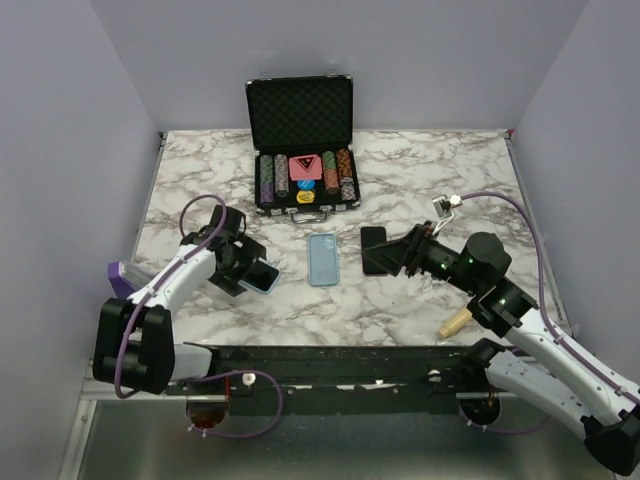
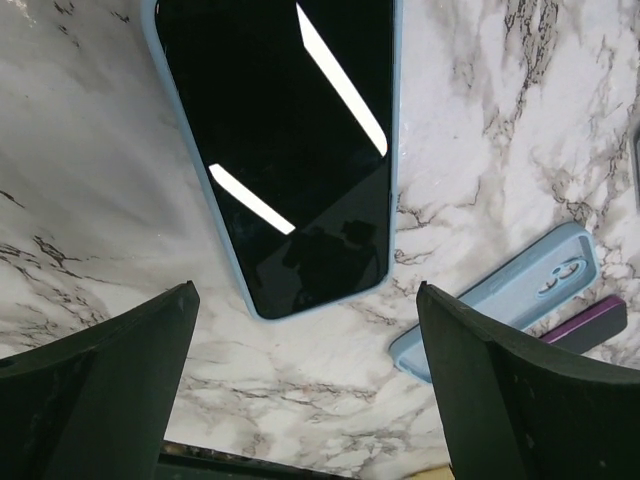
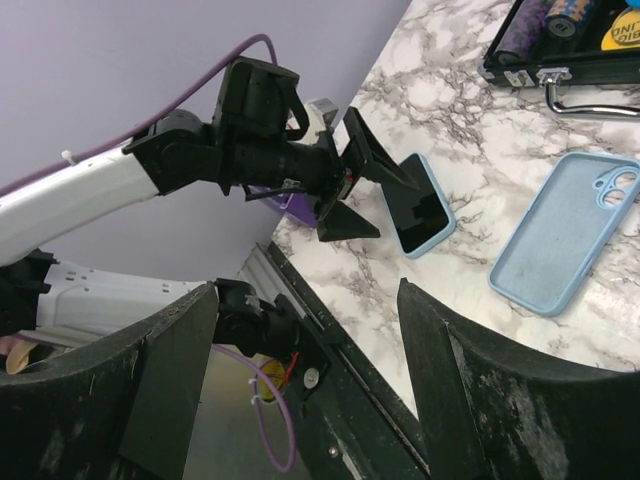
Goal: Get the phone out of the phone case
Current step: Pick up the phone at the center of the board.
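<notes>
Though the phone (image 2: 290, 150) lay screen-up, apart from the empty blue case (image 1: 323, 258), removal was not yet done; left tool (image 2: 305, 300) and right tool (image 3: 305, 290) both spread, gripping nothing.

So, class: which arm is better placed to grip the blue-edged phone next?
Left. The open left gripper hovers right by the phone; the right gripper sits farther off, beyond the empty case.

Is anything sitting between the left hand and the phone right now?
Nothing visible. The left hand is open, and the phone lies flat on the table just ahead of its fingers, with nothing on it. The empty blue case lies off to one side, apart from the phone.
</notes>
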Tool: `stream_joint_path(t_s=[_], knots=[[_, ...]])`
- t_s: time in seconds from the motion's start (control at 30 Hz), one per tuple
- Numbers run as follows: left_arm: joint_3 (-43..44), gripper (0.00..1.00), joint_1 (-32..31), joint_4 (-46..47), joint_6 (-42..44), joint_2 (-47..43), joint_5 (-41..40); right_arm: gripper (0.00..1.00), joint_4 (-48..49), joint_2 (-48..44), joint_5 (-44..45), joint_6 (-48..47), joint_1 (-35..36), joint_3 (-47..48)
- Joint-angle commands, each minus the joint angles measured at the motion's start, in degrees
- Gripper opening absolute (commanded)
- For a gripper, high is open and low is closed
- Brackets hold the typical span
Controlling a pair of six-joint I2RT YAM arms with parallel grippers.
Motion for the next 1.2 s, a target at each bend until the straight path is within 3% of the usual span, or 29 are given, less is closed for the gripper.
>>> stream_joint_path(t_s=[0.0,0.23,0.4,0.7,0.93,1.17], knots=[[-0.4,0.99,-0.2,0.9,-5.2,0.9,2.8,0.81,-1.2,-0.6,1.1,-1.0,0.2,-0.7],[-3.1,0.99,-0.3,7.4,-10.8,6.1,9.1,0.81,-2.2,-1.7,2.1,-1.1,0.2,-0.9],[-3.3,0.99,-0.7,7.3,-12.3,6.5,6.5,0.81,-2.4,-1.8,2.3,-1.1,0.2,-0.8],[4.8,0.98,-0.9,-4.1,-14.3,13.6,2.7,0.81,-2.9,-1.7,2.9,-1.6,0.2,-0.2],[13.2,0.9,-1.3,-14.6,-14.6,20.9,-1.9,0.81,-3.9,-2.1,3.5,-1.9,0.2,0.0],[13.4,0.84,-3.1,-14.4,-16.9,22.4,-3.4,0.82,-4.1,-2.0,3.5,-2.2,0.2,0.7]])
